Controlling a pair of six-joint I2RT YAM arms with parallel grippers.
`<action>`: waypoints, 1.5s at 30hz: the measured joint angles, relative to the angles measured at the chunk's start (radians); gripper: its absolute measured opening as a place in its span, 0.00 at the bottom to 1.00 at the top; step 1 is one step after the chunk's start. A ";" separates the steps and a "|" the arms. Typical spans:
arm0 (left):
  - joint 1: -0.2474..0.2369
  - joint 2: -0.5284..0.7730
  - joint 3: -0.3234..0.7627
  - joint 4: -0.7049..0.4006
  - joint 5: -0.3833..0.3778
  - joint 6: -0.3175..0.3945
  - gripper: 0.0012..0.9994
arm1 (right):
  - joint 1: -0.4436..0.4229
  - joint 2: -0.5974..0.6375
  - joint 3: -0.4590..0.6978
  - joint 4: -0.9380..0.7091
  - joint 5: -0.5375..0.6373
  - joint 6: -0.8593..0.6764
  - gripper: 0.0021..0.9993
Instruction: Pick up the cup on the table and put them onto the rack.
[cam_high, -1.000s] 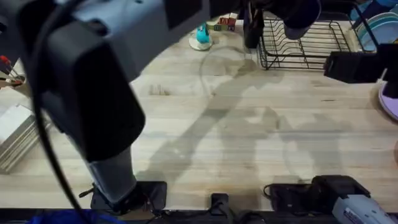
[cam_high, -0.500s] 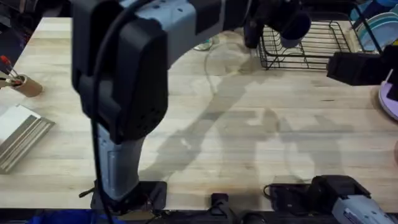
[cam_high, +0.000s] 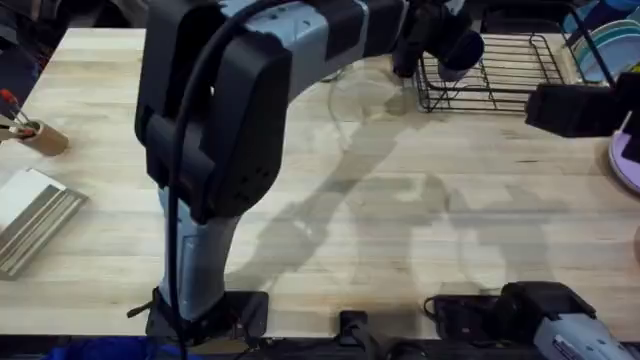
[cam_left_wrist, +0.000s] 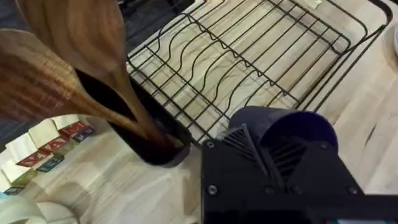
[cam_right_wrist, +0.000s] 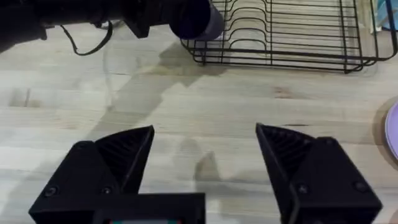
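Overall, the table (cam_high: 380, 230), a pale plank-grained wooden top, carries every other item. Left arm (cam_high: 230, 110): rising from its base at the lower left, it stretches diagonally across the tabletop, large and close under the overhead camera, and ends at the near-left corner of the rack (cam_high: 500, 70). Rack: a black wire frame with upright tines, lying directly ahead of and beneath the left gripper (cam_high: 440, 40); its wavy tines and bare floor appear just beyond the fingers in the left wrist view (cam_left_wrist: 249, 62). Right gripper (cam_right_wrist: 205, 158): jaws spread wide with nothing between them, hovering over bare tabletop well short of the rack's near rail (cam_right_wrist: 280, 37). Utensil holder (cam_left_wrist: 146, 140): a dark upright container just beside the left gripper, against the rack's outer corner, with wooden spoons (cam_left_wrist: 56, 62) standing in it. Left gripper: closed on the cup (cam_high: 458, 48), pinching its wall at the rim, one finger inside. Cup: a dark navy tumbler held clear of the table, tilted, at the rack's near-left corner; in the left wrist view (cam_left_wrist: 292, 130) its wall sits between the ribbed fingers, and in the right wrist view (cam_right_wrist: 196, 18) it hangs just beside the rack's edge.
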 joint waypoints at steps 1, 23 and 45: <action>0.000 0.000 0.000 0.002 -0.001 0.000 0.04 | 0.000 0.000 0.000 0.000 0.000 0.000 1.00; 0.000 0.086 0.000 0.043 -0.049 0.000 0.04 | 0.000 0.000 0.000 0.003 0.000 0.000 1.00; 0.000 0.086 0.000 0.045 -0.049 0.000 0.27 | 0.000 0.000 0.000 0.010 0.000 0.000 1.00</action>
